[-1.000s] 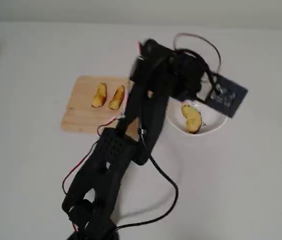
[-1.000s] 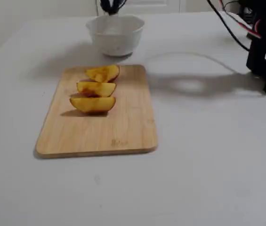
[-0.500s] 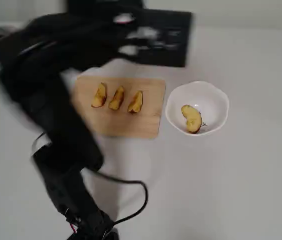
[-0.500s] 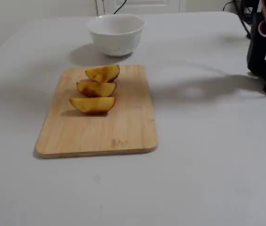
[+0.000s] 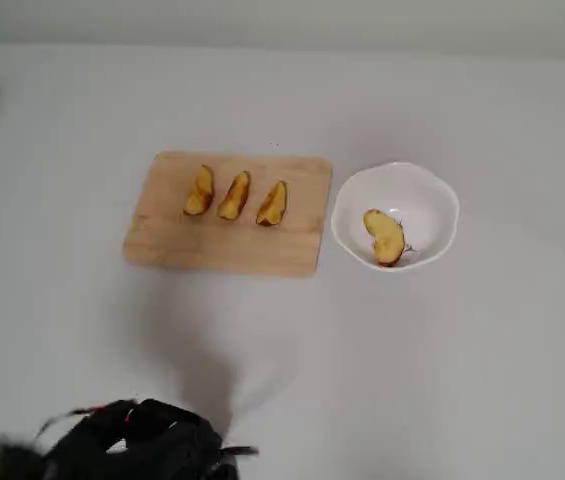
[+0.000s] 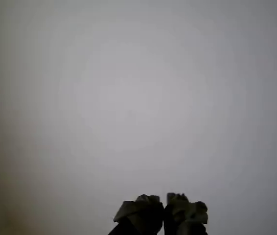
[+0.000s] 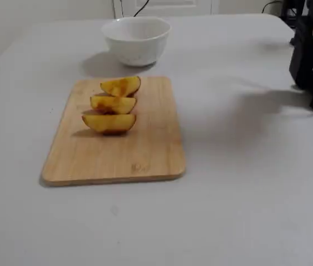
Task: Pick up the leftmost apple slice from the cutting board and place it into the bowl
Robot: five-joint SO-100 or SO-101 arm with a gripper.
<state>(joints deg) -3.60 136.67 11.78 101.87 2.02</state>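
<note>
So your apple slice (image 5: 385, 237) is already sitting inside the bowl (image 5: 440, 195), just right of the cutting board (image 5: 222, 250) in the overhead view, near the little dark motif at the bottom. From the fixed view you can't see to the bottom of the bowl, only its outside wall and part of the inner one, so go by the overhead for that.

Three narrower slices (image 5: 235, 195) are lined up on the board, toward its far edge and well clear of the bowl.

The arm (image 5: 137, 445) is parked way down from the board, at the near edge of the table (image 5: 482, 380), nowhere near the fruit. In the wrist view the claw (image 6: 163, 205) looks pinched together with nothing between the tips, and all it's looking at is bare table.

My read: the drop looks done and you're in the retreat/rest part. If you're going again, the next move means swinging back out over the board, opening the claw wide, and coming down on the slice at the board's end farthest from the bowl without nudging its neighbour, since they sit pretty close together.
</note>
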